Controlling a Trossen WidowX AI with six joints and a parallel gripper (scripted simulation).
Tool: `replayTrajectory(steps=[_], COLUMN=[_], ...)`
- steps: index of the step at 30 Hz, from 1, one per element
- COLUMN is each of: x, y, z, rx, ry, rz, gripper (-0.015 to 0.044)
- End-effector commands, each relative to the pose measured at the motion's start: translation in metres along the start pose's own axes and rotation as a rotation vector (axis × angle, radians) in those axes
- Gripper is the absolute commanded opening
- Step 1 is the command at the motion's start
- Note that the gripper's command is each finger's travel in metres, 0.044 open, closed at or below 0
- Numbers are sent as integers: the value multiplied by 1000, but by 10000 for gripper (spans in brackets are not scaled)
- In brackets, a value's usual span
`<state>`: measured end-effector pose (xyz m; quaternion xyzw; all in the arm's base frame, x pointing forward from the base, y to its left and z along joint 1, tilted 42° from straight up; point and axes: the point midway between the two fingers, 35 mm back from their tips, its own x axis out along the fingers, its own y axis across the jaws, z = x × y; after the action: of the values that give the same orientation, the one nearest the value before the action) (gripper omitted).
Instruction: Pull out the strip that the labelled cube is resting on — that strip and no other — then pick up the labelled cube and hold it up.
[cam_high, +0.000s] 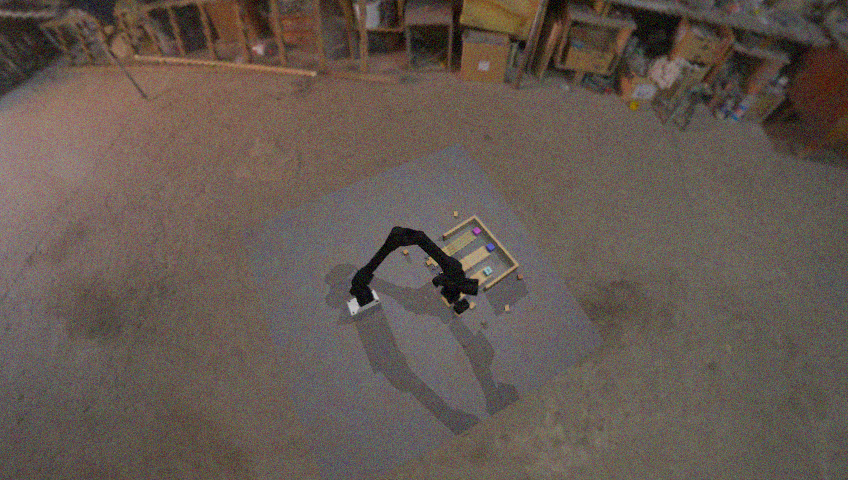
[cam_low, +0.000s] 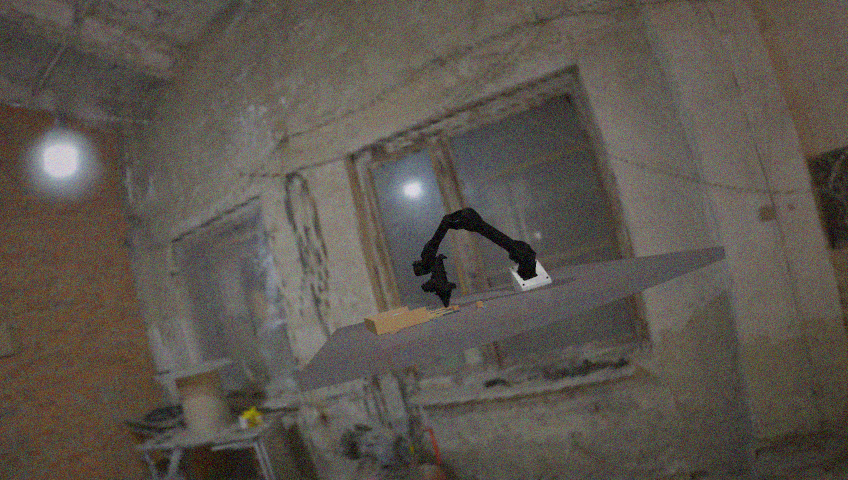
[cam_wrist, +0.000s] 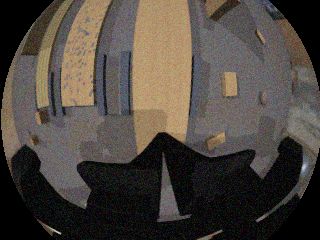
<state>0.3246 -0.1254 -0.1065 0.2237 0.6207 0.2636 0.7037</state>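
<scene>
The pale cyan cube (cam_high: 487, 271) bears a whitish mark and sits on the far part of the plain wooden strip (cam_high: 480, 277) (cam_wrist: 162, 65). That strip reaches towards me past its blue-grey guides. A blue cube (cam_high: 490, 246) and a magenta cube (cam_high: 476, 230) sit at the far ends of the speckled strip (cam_high: 474, 258) (cam_wrist: 82, 55) and the striped strip (cam_wrist: 47, 65). My gripper (cam_high: 449, 295) (cam_low: 446, 305) (cam_wrist: 162, 136) is shut with nothing between its fingers. It points down, its tips over the near part of the plain strip; I cannot tell whether they touch. They hide part of its near end.
A low wooden frame (cam_high: 496, 241) (cam_low: 392, 322) surrounds the cubes, with its side wall right of the plain strip. Slim guide rails (cam_wrist: 125, 82) flank the strips. Several small wooden blocks lie around, including one block (cam_wrist: 230, 84) and another block (cam_wrist: 216, 140) to the right.
</scene>
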Motion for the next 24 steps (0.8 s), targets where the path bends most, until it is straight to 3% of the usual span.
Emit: replayTrajectory(steps=[1, 24], x=[5, 4], y=[1, 1], z=[-13, -48], rx=[6, 7], ry=[21, 22], rz=[4, 4], gripper=[0, 0])
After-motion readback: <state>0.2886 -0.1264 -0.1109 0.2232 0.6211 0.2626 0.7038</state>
